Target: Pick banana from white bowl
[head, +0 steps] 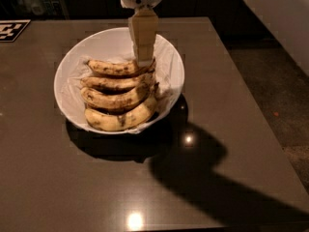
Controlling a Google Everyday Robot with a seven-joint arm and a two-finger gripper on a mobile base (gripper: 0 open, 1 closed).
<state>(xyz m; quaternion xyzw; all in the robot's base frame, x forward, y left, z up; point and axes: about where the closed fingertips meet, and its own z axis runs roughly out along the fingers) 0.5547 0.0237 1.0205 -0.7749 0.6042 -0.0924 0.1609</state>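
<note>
The white bowl [72,66] with a crinkled white lining sits on the dark table, left of centre. Several bananas lie side by side in it. The banana [113,67], yellow with brown speckles, is the farthest one. Two darker bananas [116,98] lie in front of it, and a plumper, paler banana [120,120] lies nearest me. My gripper [143,58] hangs down from the top of the camera view, inside the bowl's rim. Its tip is at the right end of the speckled banana and hides that end. I cannot tell whether it touches the banana.
The dark table [227,105] reflects ceiling lights and carries the arm's shadow at the front right. A black-and-white checker marker [12,29] lies at the far left. The table's right edge borders grey floor [285,86].
</note>
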